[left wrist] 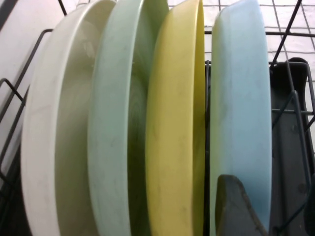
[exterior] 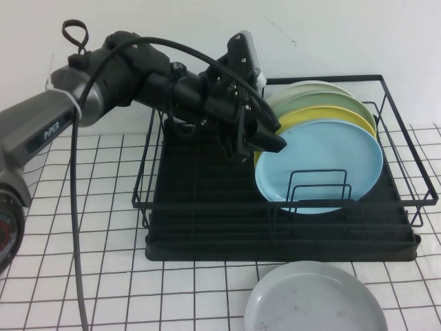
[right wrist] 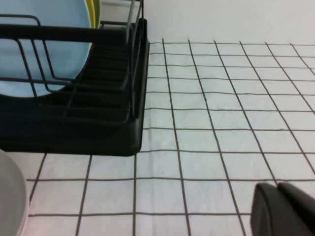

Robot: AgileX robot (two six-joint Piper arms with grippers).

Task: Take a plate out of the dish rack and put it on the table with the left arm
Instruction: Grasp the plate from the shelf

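Observation:
The light blue plate (exterior: 324, 162) stands upright at the front of the black dish rack (exterior: 207, 238), with a yellow, a light green and a cream plate behind it. My left gripper (exterior: 273, 143) reaches over the rack to the blue plate's left rim. In the left wrist view the blue plate (left wrist: 241, 108) is edge-on and one fingertip (left wrist: 236, 204) lies against its rim beside the yellow plate (left wrist: 174, 128). The jaws are closed on the rim, with the left gripper (left wrist: 269, 199) holding the plate. My right gripper (right wrist: 285, 211) is shut, low over the table (right wrist: 221, 123).
A grey plate (exterior: 313, 303) lies flat on the gridded table (exterior: 103, 207) in front of the rack, and its edge shows in the right wrist view (right wrist: 10, 196). Low wire dividers (exterior: 317, 189) stand before the blue plate. The rack's corner (right wrist: 123, 132) is near the right gripper.

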